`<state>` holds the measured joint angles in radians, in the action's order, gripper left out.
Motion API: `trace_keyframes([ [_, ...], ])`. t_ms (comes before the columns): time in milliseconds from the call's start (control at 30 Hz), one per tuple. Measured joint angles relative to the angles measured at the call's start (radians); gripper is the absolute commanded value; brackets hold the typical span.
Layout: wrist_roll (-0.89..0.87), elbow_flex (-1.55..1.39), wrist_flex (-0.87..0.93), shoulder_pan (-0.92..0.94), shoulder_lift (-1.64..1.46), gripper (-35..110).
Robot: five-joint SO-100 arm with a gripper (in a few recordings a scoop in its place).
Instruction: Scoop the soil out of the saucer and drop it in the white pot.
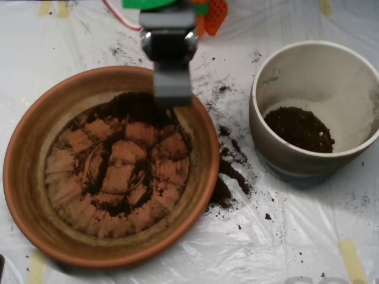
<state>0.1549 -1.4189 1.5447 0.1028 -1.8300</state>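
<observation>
Overhead view: scoop [171, 97] sits over the saucer [35, 127] far rim, upper centre; clamshell state unclear. Soil [299, 128] in white pot [266, 127], right.

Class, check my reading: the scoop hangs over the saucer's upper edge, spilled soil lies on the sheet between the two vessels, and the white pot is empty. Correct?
One error: the white pot is not empty. The overhead view shows a patch of soil inside it. The rest stands.

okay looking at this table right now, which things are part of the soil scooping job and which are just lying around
Part of the job:
soil in the saucer
white pot, with some soil already inside
scoop, down at the saucer's far side

Just lying about:
spilled soil on the plastic sheet
tape strips
</observation>
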Motion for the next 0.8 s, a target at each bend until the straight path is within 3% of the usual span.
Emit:
trace_keyframes([
  [200, 0.038, 0.311, 0.152, -0.259, 0.080, -1],
  [367, 0.103, 0.403, 0.193, -0.420, 0.213, 1],
  [400, 0.117, 0.403, 0.193, -0.446, 0.233, 9],
  [433, 0.124, 0.403, 0.201, -0.468, 0.255, 26],
  [500, 0.141, 0.403, 0.210, -0.503, 0.288, 42],
  [800, 0.129, 0.278, 0.140, -0.518, 0.209, 38],
])
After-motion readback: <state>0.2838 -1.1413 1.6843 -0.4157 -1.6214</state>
